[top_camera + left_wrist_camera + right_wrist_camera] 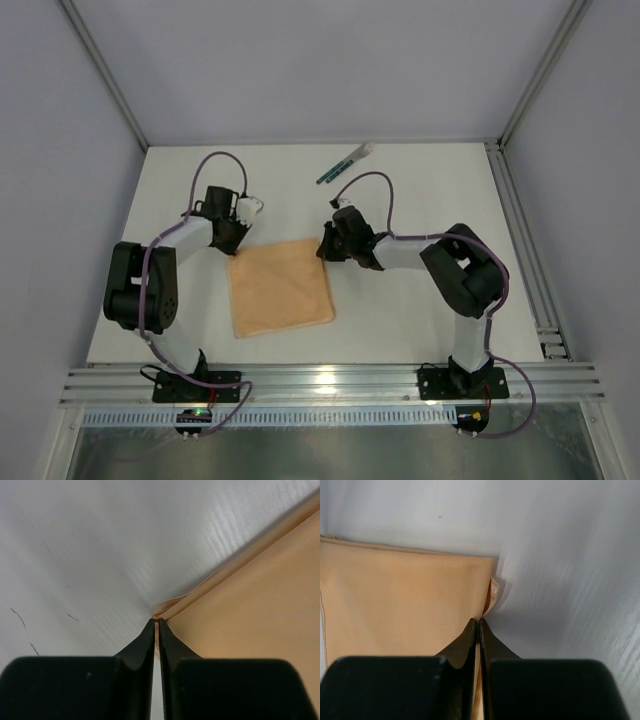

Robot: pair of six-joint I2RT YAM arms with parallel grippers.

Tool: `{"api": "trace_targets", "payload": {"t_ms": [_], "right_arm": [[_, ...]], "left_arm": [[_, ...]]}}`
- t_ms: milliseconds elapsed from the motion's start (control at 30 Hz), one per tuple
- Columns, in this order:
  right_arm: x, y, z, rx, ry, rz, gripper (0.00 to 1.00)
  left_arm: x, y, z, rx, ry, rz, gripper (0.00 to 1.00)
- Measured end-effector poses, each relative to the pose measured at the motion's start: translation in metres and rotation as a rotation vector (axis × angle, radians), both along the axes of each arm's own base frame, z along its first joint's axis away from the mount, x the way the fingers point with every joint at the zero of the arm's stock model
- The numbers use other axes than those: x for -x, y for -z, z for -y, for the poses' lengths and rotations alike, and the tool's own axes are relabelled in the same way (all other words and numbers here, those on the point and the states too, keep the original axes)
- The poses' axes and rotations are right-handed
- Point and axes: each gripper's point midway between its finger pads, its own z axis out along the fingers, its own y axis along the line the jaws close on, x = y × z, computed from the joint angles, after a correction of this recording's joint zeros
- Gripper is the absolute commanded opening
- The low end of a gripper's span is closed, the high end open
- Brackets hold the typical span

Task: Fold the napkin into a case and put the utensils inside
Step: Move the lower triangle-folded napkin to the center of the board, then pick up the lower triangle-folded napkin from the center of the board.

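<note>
On the white table (400, 320), between the two arms, the napkin (282, 288) lies spread flat as a peach-tan, roughly square cloth, its near edge closer to the arm bases and its far edge tilted slightly. The left gripper (233, 245) is down at the napkin's far left corner, and the right gripper (324, 248) is down at its far right corner. From the left wrist, the dark fingers (142, 647) are pressed almost together, with a thin strip of cloth showing in the slit between them and the napkin's (260, 605) hemmed edge bunched up a little just past the tips. From the right wrist the picture is much the same: the fingers (495, 647) are closed to a narrow line on the cloth's edge, and the napkin's (405, 600) corner curls up slightly beside the tips. The right hand therefore pinches the napkin, while the left is letting go of it. The utensils (345, 163), slim pieces with dark green handles and pale ends, lie together at a slant near the table's far edge, right of centre, well apart from the napkin and from both grippers.
</note>
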Motion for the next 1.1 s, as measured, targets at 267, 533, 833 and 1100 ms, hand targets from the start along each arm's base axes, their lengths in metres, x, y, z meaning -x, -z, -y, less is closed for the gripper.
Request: {"api": "trace_targets", "payload": {"t_ms": [267,533,833,1100], "right_arm": [[0.020,0.001,0.028,-0.009,0.060,-0.019,0.04],[0.035,0.000,0.046,-0.017,0.095,-0.041,0.18],[0.055,-0.033,0.063,-0.008,0.060,0.005,0.52],[0.068,-0.101,0.064,-0.051,-0.088,0.174,0.52]], "left_arm": [[0.000,-0.018,0.019,0.040,0.061,0.043,0.54],[0.044,-0.126,0.070,0.125,0.320,0.289,0.73],[0.195,-0.037,0.092,-0.022,0.796,-0.030,0.79],[0.234,-0.003,0.080,-0.172,0.990,-0.079,0.79]]}}
